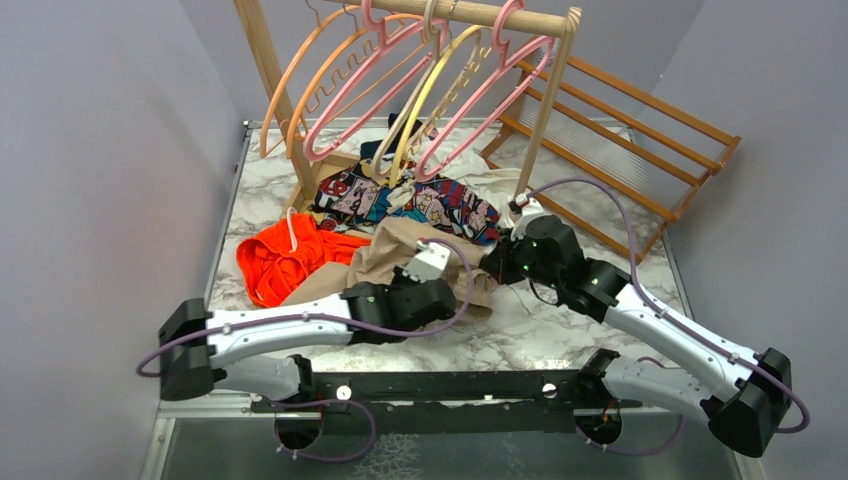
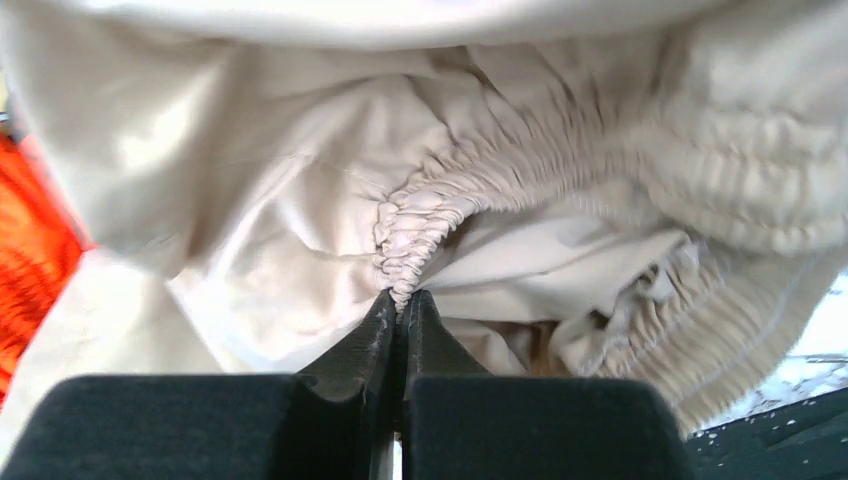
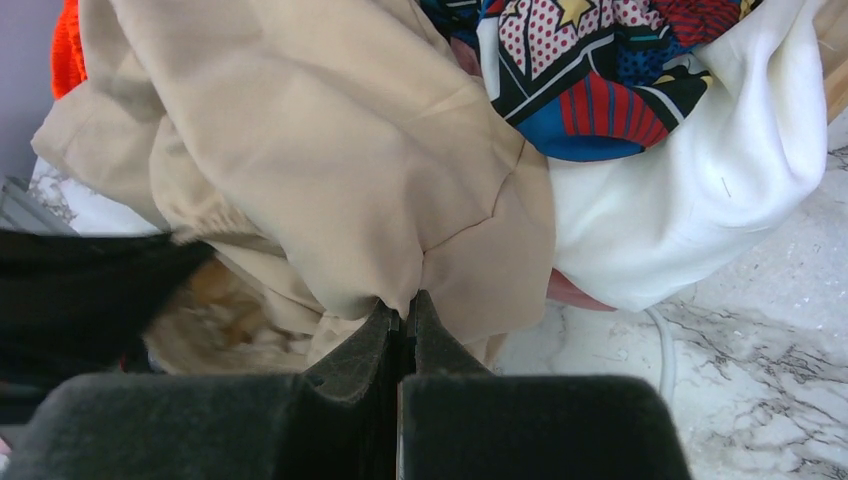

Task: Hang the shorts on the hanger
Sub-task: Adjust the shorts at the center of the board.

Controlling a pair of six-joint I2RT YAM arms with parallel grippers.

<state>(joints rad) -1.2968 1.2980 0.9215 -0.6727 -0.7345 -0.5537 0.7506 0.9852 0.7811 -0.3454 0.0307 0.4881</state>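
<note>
Beige shorts (image 2: 300, 200) are pinched by left end effector (image 2: 402, 302), right end effector (image 3: 402, 305).

The shorts (image 1: 400, 250) lie on the table (image 1: 545, 335), before the rack (image 1: 480, 14).

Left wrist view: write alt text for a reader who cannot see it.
The left gripper is shut on the gathered waistband of the beige shorts, which fill the frame. An orange garment shows at the left edge.
</note>
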